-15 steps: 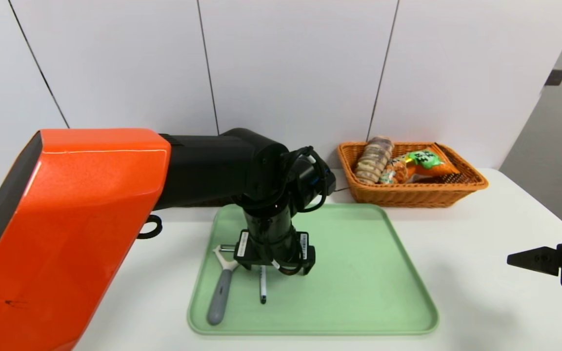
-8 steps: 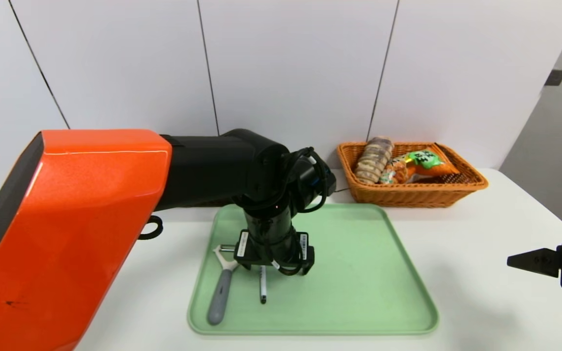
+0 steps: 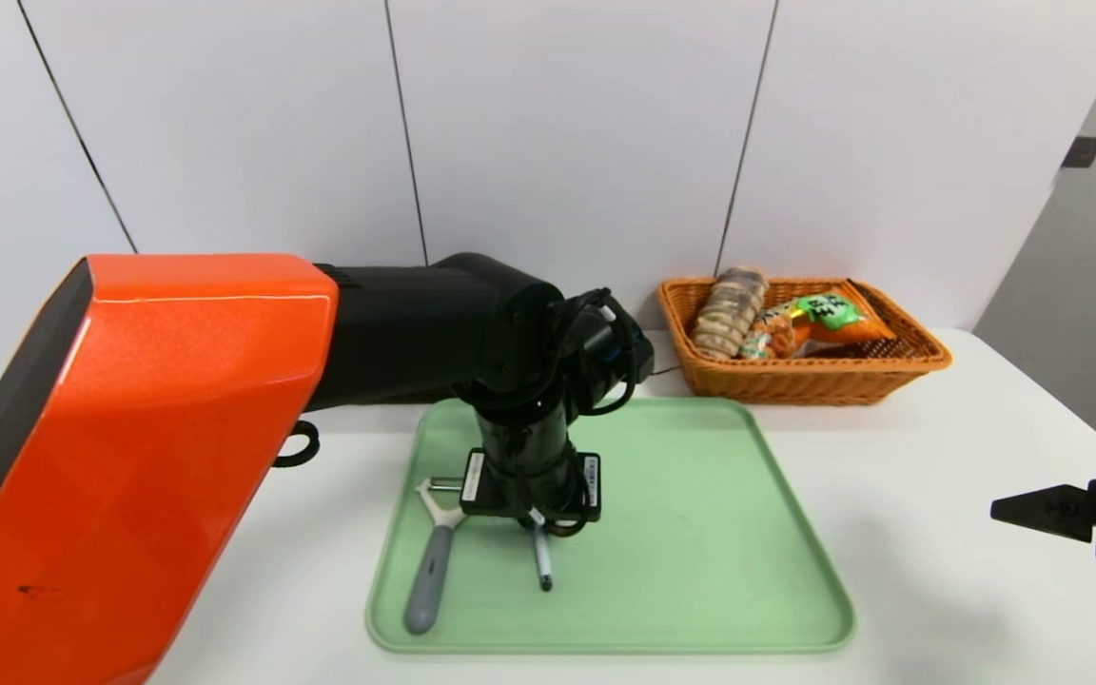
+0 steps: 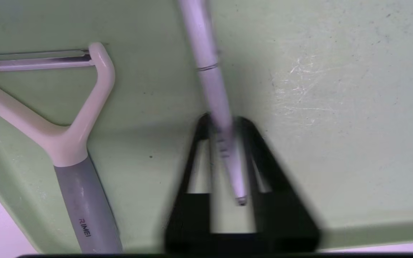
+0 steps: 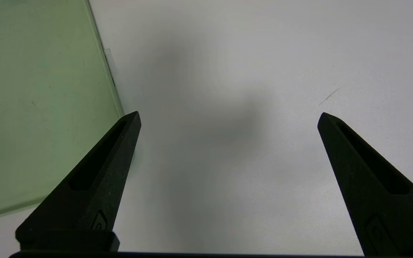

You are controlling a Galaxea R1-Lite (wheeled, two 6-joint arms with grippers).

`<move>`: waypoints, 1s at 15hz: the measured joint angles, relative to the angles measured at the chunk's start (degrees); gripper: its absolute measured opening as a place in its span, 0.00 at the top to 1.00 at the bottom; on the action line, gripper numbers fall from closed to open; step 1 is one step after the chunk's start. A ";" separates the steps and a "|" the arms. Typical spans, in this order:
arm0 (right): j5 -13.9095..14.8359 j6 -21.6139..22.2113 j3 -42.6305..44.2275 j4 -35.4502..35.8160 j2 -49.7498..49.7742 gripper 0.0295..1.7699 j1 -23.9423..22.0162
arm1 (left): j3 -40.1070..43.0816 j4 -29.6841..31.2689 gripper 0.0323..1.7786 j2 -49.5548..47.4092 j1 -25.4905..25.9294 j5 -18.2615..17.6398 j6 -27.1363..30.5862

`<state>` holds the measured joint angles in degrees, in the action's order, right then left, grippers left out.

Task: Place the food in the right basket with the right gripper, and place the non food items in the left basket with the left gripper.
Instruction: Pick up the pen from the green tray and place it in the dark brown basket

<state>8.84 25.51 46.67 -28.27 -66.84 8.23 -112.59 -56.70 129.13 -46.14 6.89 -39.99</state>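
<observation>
My left gripper points down over the green tray and is shut on the slim white pen. In the left wrist view the pen runs between the closed fingers of the left gripper. The white peeler with a grey handle lies on the tray just beside the pen. The bread loaf and orange snack bag lie in the right basket. My right gripper hovers open over bare table. My left arm hides the left basket.
The big orange and black left arm fills the left side of the head view. The white table extends right of the tray. A white panelled wall stands behind the basket.
The left gripper has closed on the pen, and the pen's black tip has swung to the right on the tray. The right gripper has stayed where it was.
</observation>
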 joint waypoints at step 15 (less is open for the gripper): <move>-0.02 0.00 -1.85 -0.01 0.44 0.03 -0.32 | 0.00 8.87 0.99 -16.84 -2.78 0.33 4.52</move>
<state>8.81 25.51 44.81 -28.28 -66.40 7.91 -112.59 -47.82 112.30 -48.92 7.22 -35.46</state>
